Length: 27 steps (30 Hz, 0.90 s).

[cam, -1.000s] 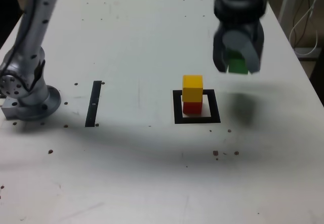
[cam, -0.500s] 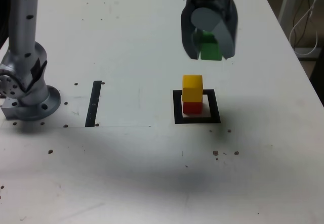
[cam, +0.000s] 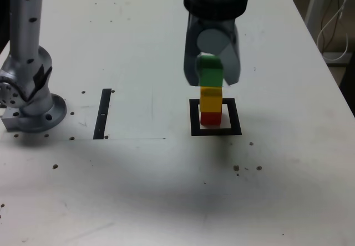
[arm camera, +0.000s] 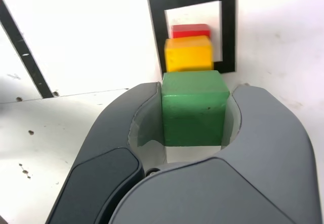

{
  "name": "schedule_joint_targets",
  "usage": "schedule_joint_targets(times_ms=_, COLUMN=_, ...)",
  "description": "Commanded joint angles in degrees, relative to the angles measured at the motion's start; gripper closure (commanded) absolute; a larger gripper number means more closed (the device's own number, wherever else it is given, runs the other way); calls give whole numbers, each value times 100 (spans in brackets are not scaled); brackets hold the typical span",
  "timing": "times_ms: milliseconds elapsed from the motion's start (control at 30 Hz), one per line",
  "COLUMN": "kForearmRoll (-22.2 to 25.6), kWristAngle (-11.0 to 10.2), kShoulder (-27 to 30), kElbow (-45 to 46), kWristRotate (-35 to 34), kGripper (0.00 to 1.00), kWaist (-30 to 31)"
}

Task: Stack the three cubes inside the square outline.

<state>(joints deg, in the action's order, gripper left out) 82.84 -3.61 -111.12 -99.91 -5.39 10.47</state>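
Observation:
A red cube stands inside the black square outline, and a yellow cube sits on top of it. My gripper is shut on the green cube, one jaw on each side. In the exterior view the green cube sits directly over the yellow one, its underside at or just above the yellow top; I cannot tell whether they touch.
The arm's grey base stands at the exterior view's left. A thin black strip lies flat between the base and the outline. Small dark specks dot the white table. Cables hang past the table's right edge.
The gripper, still holding the green cube, has moved toward the exterior view's left, from beside the stack to directly above the yellow cube.

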Motion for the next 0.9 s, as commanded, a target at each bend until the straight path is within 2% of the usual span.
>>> schedule_joint_targets(times_ms=0, kForearmRoll=-32, kWristAngle=-12, kShoulder=-34, kElbow=32, kWristRotate=-70, kGripper=92, kWaist=-2)
schedule_joint_targets(times_ms=267, kForearmRoll=-82, kWristAngle=-52, kShoulder=-140, kElbow=51, kWristRotate=-95, kGripper=90, kWaist=-2)
schedule_joint_targets(times_ms=367, kForearmRoll=-109, kWristAngle=-33, kShoulder=-210, kElbow=49, kWristRotate=-89, kGripper=86, kWaist=-2)
schedule_joint_targets(times_ms=433, kForearmRoll=-111, kWristAngle=-16, kShoulder=-262, kElbow=49, kWristRotate=-85, kGripper=79, kWaist=-2)
schedule_joint_targets(times_ms=533, kForearmRoll=-110, kWristAngle=5, kShoulder=-316, kElbow=44, kWristRotate=-79, kGripper=61, kWaist=-2)
schedule_joint_targets(times_ms=667, kForearmRoll=-88, kWristAngle=-24, kShoulder=-333, kElbow=45, kWristRotate=-47, kGripper=22, kWaist=-2)
schedule_joint_targets(times_ms=733, kForearmRoll=-62, kWristAngle=-58, kShoulder=-324, kElbow=37, kWristRotate=-31, kGripper=7, kWaist=-2)
schedule_joint_targets(times_ms=800, kForearmRoll=-24, kWristAngle=-94, kShoulder=-309, kElbow=18, kWristRotate=-25, kGripper=2, kWaist=-2)
schedule_joint_targets(times_ms=867, kForearmRoll=17, kWristAngle=-118, kShoulder=-291, kElbow=0, kWristRotate=-23, kGripper=1, kWaist=-2)
